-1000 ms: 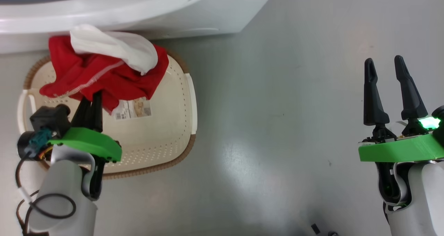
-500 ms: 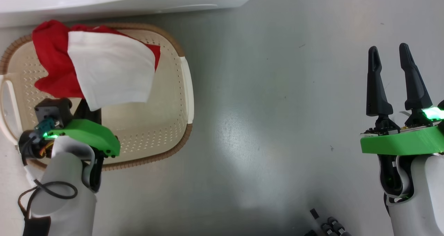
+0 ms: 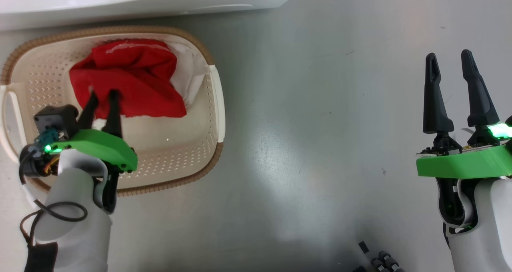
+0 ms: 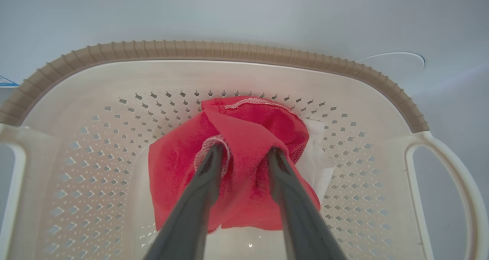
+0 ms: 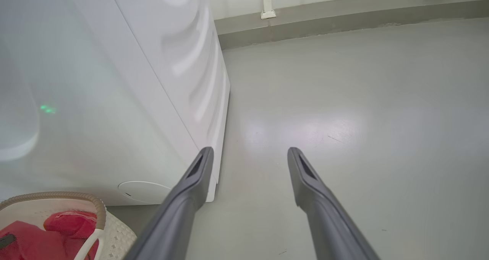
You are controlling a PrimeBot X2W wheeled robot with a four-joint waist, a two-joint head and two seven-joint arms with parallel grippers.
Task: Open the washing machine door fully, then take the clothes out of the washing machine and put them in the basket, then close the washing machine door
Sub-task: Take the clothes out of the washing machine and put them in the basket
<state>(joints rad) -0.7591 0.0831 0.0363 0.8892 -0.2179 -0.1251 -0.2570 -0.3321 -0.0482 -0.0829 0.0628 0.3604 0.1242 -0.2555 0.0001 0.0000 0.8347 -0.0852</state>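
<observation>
**Left gripper** (image 3: 104, 96)
- Fingers (image 4: 191, 210): apart, with a moderate gap.
- Both tips are sunk in folds of the red clothes (image 3: 132, 80). A ridge of red fabric with a white stitched edge lies in the gap between the tips.
- The pile rests on the bottom of the basket (image 3: 176, 160) and is not lifted.

**Clothes**
- Position: inside the basket, around and beyond the left fingertips, toward the far wall.
- The white cloth (image 3: 188, 76) lies under the red fabric. It shows to the right of the right finger and as a strip below the pile, between the finger shafts.

**Basket**
- It stands on the floor (image 3: 320, 124).
- The brown far rim runs beyond the fingertips, just in front of the base of the washer (image 3: 120, 0).
- One side handle lies well to the left of the fingers and one well to the right.

**Right gripper** (image 3: 448, 55)
- Fingers: wide apart, with bare floor showing between them.
- Position: above the floor, well apart from the basket.
- In the right wrist view, the washer's lower corner lies just beyond the left fingertip.
- A round cap (image 5: 143, 191) on the washer's lower front sits left of that finger.
- A corner of the basket with red fabric shows further left, near the finger base.
</observation>
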